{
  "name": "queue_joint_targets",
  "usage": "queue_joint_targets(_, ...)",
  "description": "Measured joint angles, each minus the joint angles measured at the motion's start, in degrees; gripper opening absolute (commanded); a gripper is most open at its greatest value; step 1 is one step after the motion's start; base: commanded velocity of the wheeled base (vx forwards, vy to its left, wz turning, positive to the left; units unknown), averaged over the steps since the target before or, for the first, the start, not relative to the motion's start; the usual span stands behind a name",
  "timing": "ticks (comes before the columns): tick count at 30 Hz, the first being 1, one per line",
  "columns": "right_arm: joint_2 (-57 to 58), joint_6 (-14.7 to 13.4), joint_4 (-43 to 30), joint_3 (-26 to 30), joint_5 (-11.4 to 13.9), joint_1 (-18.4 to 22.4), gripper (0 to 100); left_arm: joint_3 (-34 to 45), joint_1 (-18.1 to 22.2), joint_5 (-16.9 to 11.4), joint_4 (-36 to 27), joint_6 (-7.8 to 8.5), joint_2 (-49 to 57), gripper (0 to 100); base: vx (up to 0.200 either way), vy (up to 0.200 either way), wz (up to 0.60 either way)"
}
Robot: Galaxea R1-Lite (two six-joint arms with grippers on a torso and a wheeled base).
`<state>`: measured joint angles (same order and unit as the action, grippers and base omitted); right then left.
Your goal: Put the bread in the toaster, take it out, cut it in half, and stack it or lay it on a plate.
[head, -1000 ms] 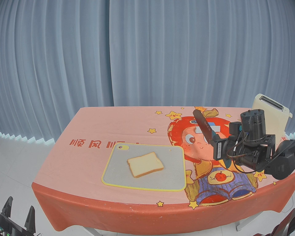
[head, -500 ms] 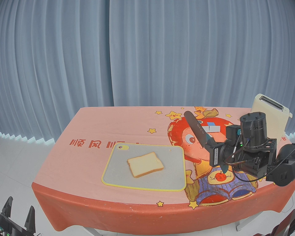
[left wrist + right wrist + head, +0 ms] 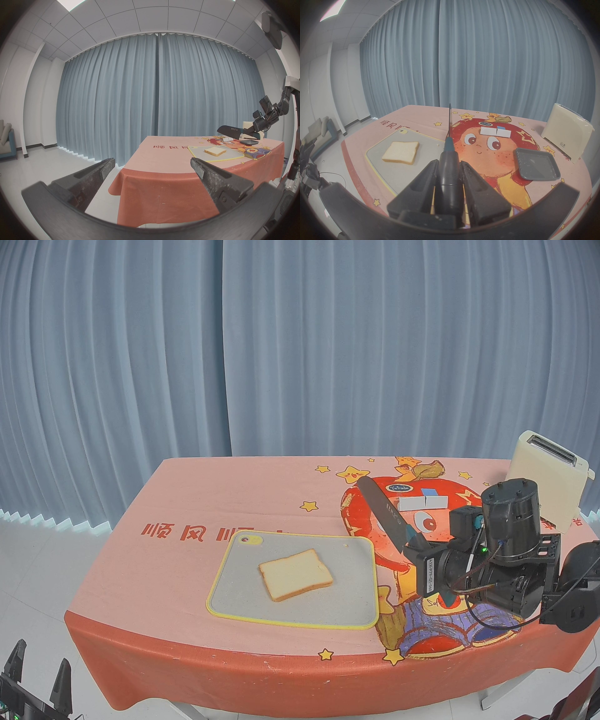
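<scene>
Currently right gripper (image 3: 449,165) clamped on knife (image 3: 450,122), bread (image 3: 400,152) on board (image 3: 393,172) to its left

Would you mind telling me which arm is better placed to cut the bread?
Right: the right gripper holds the knife close to the bread, while the left gripper hangs open off the table.

Knife (image 3: 382,510) in right hand (image 3: 421,549), near bread (image 3: 295,574)

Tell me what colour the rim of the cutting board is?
Yellow. The cutting board has a yellow rim around grey, clearest in the head view.
</scene>
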<state>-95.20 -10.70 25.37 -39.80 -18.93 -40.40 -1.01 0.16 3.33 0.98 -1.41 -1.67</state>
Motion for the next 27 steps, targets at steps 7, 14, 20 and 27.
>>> queue_joint_targets(7, 0.1, -0.2, 0.0, 0.0, 0.0, -1.0, 0, 0.0, 0.0, 0.0, 0.0, 0.0, 0.0, 100, 0.0, 0.0, 0.0)
queue_joint_targets(14, 0.4, -0.4, 0.0, 0.1, 0.2, -1.2, 0, 0.0, 0.0, 0.0, 0.0, 0.0, 0.0, 100, 0.0, 0.0, 0.0)
queue_joint_targets(20, 0.7, -0.3, 0.0, 0.4, 0.6, -1.2, 0, 0.0, 0.0, 0.0, 0.0, 0.0, 0.0, 100, 0.0, 0.0, 0.0)
queue_joint_targets(27, 1.3, 0.0, 0.0, 0.7, 1.4, -1.3, 0, 0.0, 0.0, 0.0, 0.0, 0.0, 0.0, 100, 0.0, 0.0, 0.0)
